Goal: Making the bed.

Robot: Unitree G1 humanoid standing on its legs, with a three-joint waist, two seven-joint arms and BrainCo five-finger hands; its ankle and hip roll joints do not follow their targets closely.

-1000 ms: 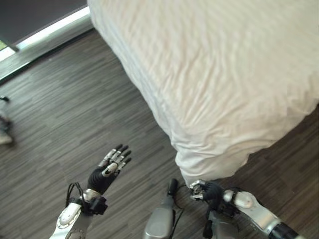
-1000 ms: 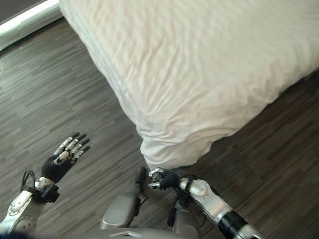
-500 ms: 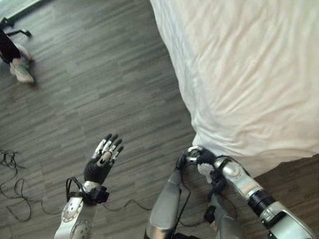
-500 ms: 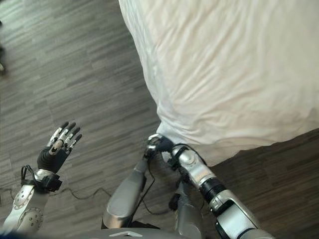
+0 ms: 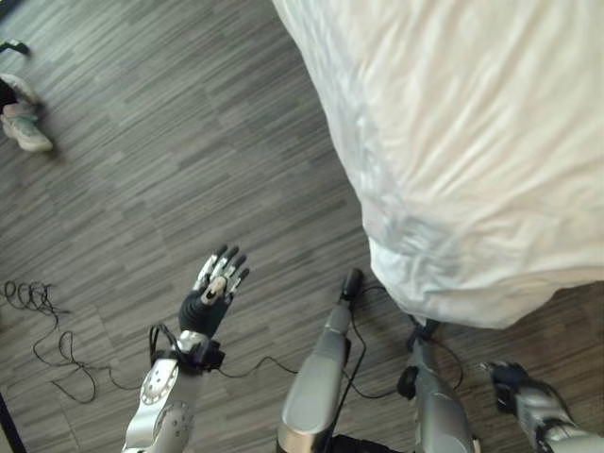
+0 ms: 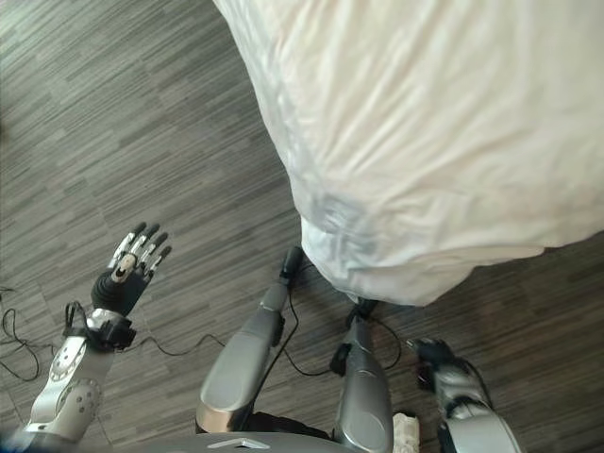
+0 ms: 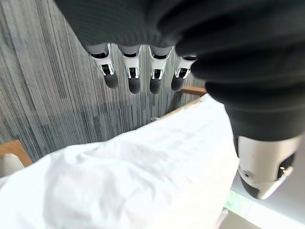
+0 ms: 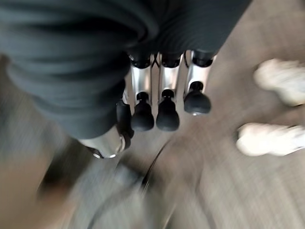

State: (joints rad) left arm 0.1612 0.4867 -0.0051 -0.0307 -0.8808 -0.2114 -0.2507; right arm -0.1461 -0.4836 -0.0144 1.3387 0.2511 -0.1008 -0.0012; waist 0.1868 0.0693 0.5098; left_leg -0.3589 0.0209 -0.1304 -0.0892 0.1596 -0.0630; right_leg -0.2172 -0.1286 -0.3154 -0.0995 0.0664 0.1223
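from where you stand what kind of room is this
Most likely a bedroom: a bed under a rumpled white sheet stands on a dark wood-plank floor, and a person's shoe shows at the edge.

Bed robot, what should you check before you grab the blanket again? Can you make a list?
1. Left hand free to grab: ok. It is held up over the floor, fingers straight, nothing in it.
2. Right hand free to grab: cannot tell. It is low by the bed corner, fingers bent in its wrist view, nothing seen in them.
3. Either hand touching the blanket: not ok. Both are apart from it.
4. Blanket smooth: not ok. It is wrinkled, and bunched at the corner.
5. Nothing in the way: not ok. A person's shoes are on the floor, off to the left.
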